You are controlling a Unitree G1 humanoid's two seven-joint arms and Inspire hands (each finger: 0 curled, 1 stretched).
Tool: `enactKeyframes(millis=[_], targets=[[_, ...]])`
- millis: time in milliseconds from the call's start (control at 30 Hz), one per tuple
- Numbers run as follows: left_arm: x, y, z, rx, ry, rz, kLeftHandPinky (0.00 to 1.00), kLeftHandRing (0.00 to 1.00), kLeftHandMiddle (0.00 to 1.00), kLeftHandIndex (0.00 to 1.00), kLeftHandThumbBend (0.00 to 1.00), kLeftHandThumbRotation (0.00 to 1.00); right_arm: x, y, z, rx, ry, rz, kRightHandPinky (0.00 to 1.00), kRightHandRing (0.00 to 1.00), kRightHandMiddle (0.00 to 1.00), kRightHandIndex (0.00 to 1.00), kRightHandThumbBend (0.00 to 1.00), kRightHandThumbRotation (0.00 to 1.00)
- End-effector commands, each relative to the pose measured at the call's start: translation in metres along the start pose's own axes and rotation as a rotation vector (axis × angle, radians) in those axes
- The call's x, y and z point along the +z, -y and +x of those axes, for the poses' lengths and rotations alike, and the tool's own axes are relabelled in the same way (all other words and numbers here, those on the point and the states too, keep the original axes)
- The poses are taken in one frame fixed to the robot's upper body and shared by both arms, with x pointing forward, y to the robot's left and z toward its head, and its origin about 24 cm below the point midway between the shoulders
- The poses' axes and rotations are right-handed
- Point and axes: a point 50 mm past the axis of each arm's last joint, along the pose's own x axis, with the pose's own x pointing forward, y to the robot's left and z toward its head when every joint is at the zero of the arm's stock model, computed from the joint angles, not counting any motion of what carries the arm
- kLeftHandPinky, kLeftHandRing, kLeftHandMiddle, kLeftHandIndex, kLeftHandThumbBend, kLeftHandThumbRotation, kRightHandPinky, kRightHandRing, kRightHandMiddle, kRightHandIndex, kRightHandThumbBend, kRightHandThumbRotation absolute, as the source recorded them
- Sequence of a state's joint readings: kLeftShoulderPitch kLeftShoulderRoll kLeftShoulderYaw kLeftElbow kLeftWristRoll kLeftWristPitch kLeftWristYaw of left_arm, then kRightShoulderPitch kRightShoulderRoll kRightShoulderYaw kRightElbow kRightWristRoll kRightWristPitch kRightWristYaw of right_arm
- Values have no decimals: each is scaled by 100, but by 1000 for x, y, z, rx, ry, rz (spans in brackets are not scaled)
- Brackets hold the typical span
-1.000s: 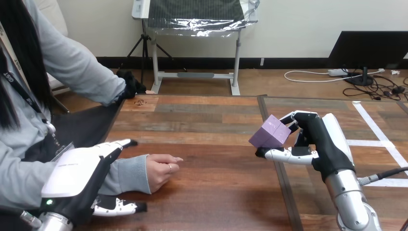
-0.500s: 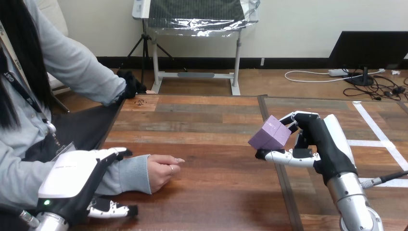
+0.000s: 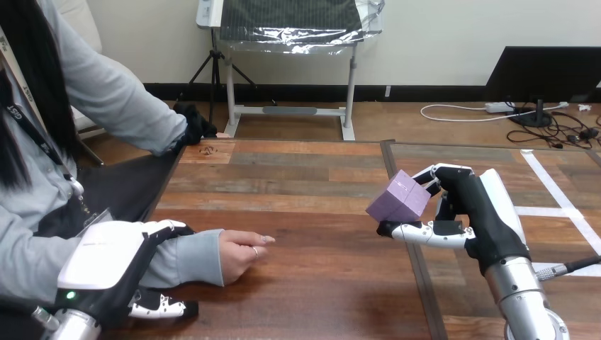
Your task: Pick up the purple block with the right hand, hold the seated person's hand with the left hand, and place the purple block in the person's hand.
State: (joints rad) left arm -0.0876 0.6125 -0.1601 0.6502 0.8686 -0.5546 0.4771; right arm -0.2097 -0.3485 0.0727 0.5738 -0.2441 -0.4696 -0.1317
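Right hand (image 3: 476,207) clamps purple block (image 3: 398,200) over open table (image 3: 319,283); left hand (image 3: 106,261) spread beside person's sleeve (image 3: 190,255)

Head camera, looking down across table (image 3: 319,283)

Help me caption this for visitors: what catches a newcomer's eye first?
The purple cube-shaped block, held above the wooden table at the right, pinched in the robot's black-and-white right hand. At lower left, the robot's left hand sits at the person's grey sleeve, near the person's hand resting on the table.
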Motion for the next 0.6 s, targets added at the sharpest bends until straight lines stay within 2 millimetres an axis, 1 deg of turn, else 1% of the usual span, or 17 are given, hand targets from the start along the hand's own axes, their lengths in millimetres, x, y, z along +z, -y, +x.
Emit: enactKeyframes(millis=[0, 300, 567], targets=[[-4, -15, 18, 43, 34, 45, 67, 67, 67, 70, 100, 28, 22, 12, 12, -57, 90, 17, 4, 8, 14, 17, 32, 0], [-8, -12, 20, 21, 24, 43, 67, 64, 65, 68, 100, 31, 22, 11, 9, -52, 87, 27, 4, 8, 14, 17, 32, 0], [-8, -7, 21, 23, 10, 4, 66, 62, 63, 65, 100, 30, 21, 10, 8, -52, 79, 25, 4, 9, 14, 17, 32, 0]])
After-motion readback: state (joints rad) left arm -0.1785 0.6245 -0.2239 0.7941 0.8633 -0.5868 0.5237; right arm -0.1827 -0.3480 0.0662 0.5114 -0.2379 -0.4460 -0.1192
